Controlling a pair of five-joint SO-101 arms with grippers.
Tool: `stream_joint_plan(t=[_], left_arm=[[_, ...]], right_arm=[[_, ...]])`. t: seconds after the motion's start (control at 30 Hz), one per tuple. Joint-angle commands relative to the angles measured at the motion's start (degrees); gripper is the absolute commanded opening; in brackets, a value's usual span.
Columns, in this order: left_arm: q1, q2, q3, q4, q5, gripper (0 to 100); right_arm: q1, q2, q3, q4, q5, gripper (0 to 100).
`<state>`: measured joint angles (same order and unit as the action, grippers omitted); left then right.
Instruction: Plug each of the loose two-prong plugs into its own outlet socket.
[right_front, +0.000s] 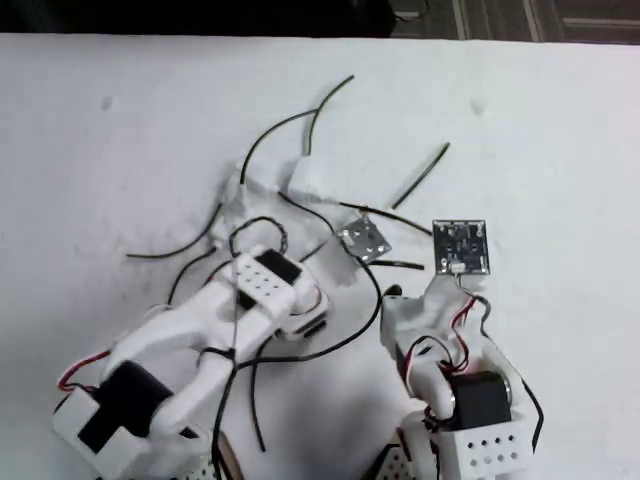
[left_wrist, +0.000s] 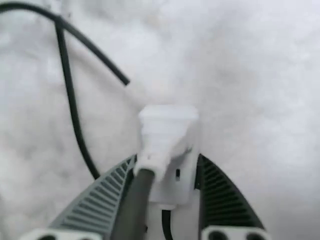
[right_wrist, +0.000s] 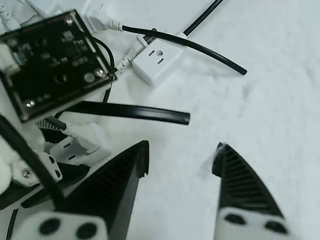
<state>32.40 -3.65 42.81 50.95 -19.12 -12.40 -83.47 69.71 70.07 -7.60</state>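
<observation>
plug (left_wrist: 168, 134) prongs hidden between left fingers (left_wrist: 220, 196)

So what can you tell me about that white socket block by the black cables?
The outlet socket is a white, plastic-looking block lying on the white table, face up: two slots and a round hole, nothing plugged in. A black cable crosses its edge. The open right gripper is apart from it.
</observation>
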Motion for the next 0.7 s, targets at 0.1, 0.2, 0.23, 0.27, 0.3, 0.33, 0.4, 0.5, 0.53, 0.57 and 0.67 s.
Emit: stream_joint_plan(t=[0.1, 0.2, 0.23, 0.27, 0.3, 0.33, 0.4, 0.5, 0.53, 0.57, 0.67], left_arm=[[1.71, 0.92, -2.73, 2.20, 0.88, 4], [-0.13, 0.92, -3.52, 2.29, 3.69, 9], [-1.10, 0.92, -4.13, 3.34, 4.04, 12], [-2.15, 0.92, -5.01, 4.48, 4.04, 15], [-3.30, 0.92, -6.07, 5.63, 4.04, 16], [-4.44, 0.92, -7.30, 6.68, 3.96, 16], [-6.29, 0.92, -9.49, 8.18, 3.96, 15], [-7.16, 0.92, -11.69, 9.85, 3.87, 13], [-7.25, 0.92, -12.57, 10.55, 3.60, 13], [-7.25, 0.84, -13.63, 11.52, 2.73, 13], [-9.71, 0.84, -19.25, 14.77, 2.02, 14]], right_arm=[[0.31, -0.48, -0.35, -0.75, -0.62, 20.5], [0.31, -0.48, -0.35, -0.75, -0.62, 20.5], [0.31, -0.48, -0.35, -0.75, -0.62, 20.5], [0.31, -0.48, -0.35, -0.75, -0.62, 20.5], [0.31, -0.48, -0.35, -0.75, -0.62, 20.5], [0.31, -0.48, -0.35, -0.75, -0.62, 20.5], [0.31, -0.48, -0.35, -0.75, -0.62, 20.4], [0.31, -0.40, -0.35, -0.75, -0.62, 20.4], [0.31, -0.40, -0.35, -0.75, -0.62, 20.4], [0.31, -0.40, -0.35, -0.75, -0.62, 20.4], [0.31, -0.40, -0.35, -0.75, -0.62, 20.4]])
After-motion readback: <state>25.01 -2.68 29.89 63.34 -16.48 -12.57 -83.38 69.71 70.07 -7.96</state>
